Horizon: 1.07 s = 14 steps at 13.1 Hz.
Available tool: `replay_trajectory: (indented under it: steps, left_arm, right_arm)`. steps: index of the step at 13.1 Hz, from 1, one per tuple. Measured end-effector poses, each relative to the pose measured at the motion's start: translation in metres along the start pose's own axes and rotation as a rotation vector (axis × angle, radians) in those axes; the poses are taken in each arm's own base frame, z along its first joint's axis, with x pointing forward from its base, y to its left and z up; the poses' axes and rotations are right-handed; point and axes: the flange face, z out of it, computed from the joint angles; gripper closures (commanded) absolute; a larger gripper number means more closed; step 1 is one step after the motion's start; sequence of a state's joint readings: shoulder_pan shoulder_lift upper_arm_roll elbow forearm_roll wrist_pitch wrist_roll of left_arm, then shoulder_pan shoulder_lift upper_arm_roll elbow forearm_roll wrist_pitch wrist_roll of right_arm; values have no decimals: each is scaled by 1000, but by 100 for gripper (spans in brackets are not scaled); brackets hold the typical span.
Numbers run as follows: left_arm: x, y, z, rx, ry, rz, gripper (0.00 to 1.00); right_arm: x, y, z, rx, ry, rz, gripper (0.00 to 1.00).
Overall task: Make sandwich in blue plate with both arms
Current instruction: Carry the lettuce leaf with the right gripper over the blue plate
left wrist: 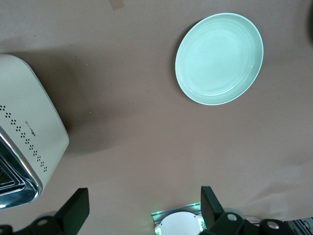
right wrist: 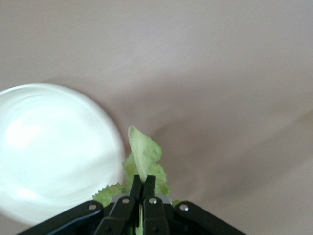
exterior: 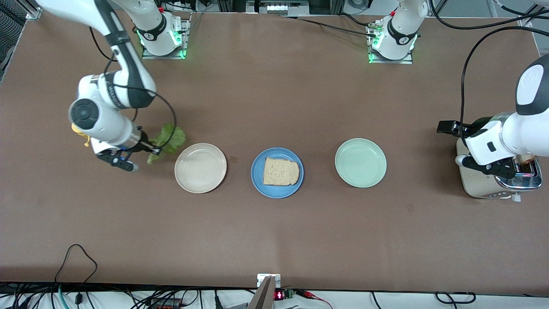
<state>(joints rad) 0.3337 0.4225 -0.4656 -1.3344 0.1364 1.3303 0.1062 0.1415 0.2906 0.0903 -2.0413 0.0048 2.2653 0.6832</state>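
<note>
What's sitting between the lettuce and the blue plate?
The beige plate lies between the lettuce, pinched in the right gripper, and the blue plate, as the front view shows.

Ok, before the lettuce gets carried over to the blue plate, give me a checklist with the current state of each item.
1. Right gripper shut on the lettuce leaf: ok, fingers pinch it in the right wrist view.
2. Bread slice lying flat on the blue plate: ok.
3. Top of the bread bare, ready for the leaf: ok.
4. Beige plate lies between the lettuce and the blue plate; path over it free of the arms: ok.
5. Left gripper open and waiting over the toaster, away from the blue plate: ok.
6. Second slice ready in the toaster: cannot tell.
</note>
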Motion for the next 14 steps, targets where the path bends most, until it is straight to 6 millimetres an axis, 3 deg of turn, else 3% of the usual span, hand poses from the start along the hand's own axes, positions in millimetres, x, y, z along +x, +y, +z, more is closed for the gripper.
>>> replay_trajectory:
  steps: [2,5,10,14]
  left_arm:
    - [1,1,1,0,-1,-3,0]
    - [3,1,4,-3,-6,-4,0]
    - [3,1,4,-3,-6,-5,0]
    - [4,1,5,-3,-8,-4,0]
  right_arm:
    - [-30,-46,-7,46,-21,127,100]
    - [-50,-97,-14,110,-63,279,100]
    - [-58,-155,4,186,-141,494,100]
    - [-72,-189,34,237,-142,603,100]
